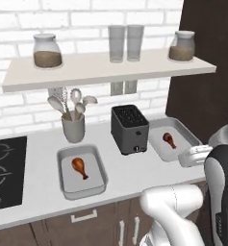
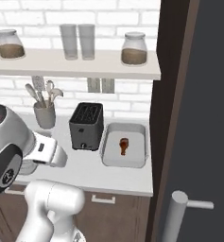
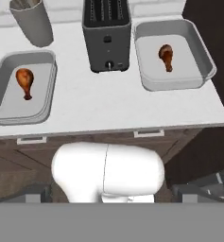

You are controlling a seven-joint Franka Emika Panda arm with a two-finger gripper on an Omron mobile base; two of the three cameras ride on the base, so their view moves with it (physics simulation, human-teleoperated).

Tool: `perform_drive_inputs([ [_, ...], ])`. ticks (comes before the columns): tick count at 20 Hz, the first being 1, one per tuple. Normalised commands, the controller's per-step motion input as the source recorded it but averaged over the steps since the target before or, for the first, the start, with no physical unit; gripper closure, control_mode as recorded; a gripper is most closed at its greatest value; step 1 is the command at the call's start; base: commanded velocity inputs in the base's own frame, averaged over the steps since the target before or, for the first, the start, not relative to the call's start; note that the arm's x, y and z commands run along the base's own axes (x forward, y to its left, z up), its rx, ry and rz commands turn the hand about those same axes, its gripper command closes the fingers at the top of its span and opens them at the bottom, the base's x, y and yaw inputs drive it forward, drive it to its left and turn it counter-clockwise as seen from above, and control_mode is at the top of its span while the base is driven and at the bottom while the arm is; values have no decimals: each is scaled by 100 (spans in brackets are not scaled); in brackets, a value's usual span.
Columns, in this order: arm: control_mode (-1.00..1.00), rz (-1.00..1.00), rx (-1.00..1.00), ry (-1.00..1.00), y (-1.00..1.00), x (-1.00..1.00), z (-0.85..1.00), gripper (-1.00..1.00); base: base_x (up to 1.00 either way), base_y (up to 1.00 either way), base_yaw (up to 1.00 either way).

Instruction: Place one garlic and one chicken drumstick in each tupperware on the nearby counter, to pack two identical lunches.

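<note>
1. Two pale-grey tupperware trays on the light counter (image 1: 120, 180): left tupperware (image 1: 102, 166) at lower centre-left of the left base view, right tupperware (image 1: 186, 134) at centre right, with the black toaster (image 1: 130, 129) standing between them.
2. One chicken drumstick (image 1: 80, 167) lying in the left tray, meaty end toward upper left, bone end toward lower right.
3. Second chicken drumstick (image 1: 169, 140) lying in the right tray; seen too near the centre of the right base view (image 2: 124, 146) and at upper right of the hand view (image 3: 166, 56).
4. Grey utensil holder (image 1: 73, 127) with pale spoons just beside the left tray's far edge, against the white brick wall.
5. Wall shelf (image 1: 106, 69) across the top, carrying two lidded jars with brown contents at its ends and two clear glasses (image 1: 125, 42) in the middle.
6. Black stovetop (image 1: 5, 170) at the left edge.
7. Dark-brown cabinets with silver handles below the counter.
8. Gripper: finger tips not made out in the frames; jaws spread fully wide, holding nothing visible.
</note>
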Motion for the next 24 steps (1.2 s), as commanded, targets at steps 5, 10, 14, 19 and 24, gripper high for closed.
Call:
perform_drive_inputs([
  [5,100,0,0,0,0,0,0,-100,-100,0,4],
  [10,100,0,0,0,0,0,0,-100,-100,-11,5],
  [14,100,0,0,0,0,0,0,-100,-96,-82,0],
  [19,100,0,0,0,0,0,0,-100,-24,-98,-35],
  [24,100,0,0,0,0,0,0,-100,21,-88,-53],
])
